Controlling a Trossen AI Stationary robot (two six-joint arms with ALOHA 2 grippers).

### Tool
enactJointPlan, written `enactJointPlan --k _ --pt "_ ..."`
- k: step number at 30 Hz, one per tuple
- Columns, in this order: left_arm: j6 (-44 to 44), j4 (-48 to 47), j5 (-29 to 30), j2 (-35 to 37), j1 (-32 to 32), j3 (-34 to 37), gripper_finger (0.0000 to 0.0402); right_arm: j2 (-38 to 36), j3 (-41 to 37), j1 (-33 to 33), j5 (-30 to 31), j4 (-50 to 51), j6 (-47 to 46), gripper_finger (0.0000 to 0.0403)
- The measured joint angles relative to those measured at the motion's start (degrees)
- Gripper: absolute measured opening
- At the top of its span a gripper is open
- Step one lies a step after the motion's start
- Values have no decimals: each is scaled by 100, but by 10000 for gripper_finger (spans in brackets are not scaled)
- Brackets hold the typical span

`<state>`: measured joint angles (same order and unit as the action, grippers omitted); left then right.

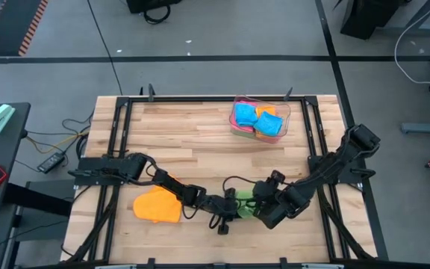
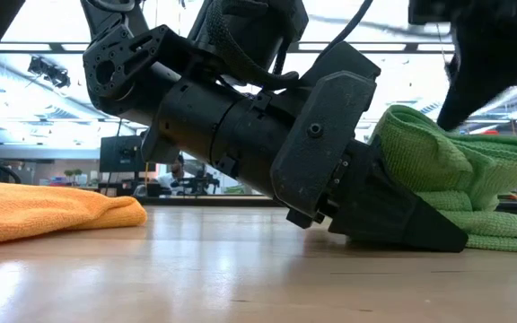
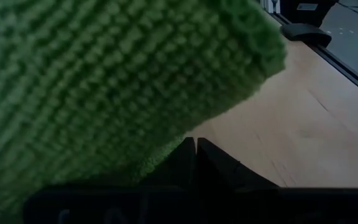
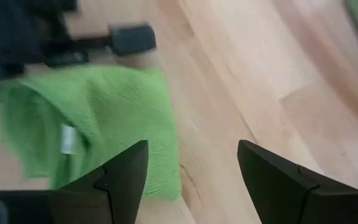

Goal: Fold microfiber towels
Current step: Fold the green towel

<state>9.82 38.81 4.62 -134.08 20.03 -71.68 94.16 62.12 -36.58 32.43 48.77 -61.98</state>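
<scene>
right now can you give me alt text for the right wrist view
The right pincer hangs open over the wooden table, its two dark fingers spread wide with nothing between them. Just beyond one finger lies a rumpled green towel showing a small white tag, with part of the other dark arm behind it.

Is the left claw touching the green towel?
Touching. In the low view the left claw lies on the table, pressed against the green towel; its wrist view shows the shut tips against the cloth.
</scene>
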Motion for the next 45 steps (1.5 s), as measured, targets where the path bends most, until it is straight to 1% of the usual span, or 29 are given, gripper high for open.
enactJointPlan --k 2,7,16,24,32,37,41,45 --pt "-2 -4 4 0 0 0 26 107 -197 63 -92 -385 130 256" --pt "0 -2 4 0 0 0 20 169 -514 81 -119 -1804 554 256" --pt "0 -2 3 0 0 0 26 169 -526 -13 -156 -2686 823 256" --pt "-2 -4 4 0 0 0 19 223 -540 -74 -78 -2735 907 256" --pt "0 26 2 0 0 2 28 505 -1002 -44 -66 -2687 572 256" --pt "-2 22 -2 0 0 2 27 565 -1318 -15 -55 -3015 295 256" --pt "-4 7 -1 0 0 2 24 567 -1232 -20 -55 -3014 347 256" --pt "-7 0 2 0 0 2 30 549 -995 1 -55 -2835 531 256"
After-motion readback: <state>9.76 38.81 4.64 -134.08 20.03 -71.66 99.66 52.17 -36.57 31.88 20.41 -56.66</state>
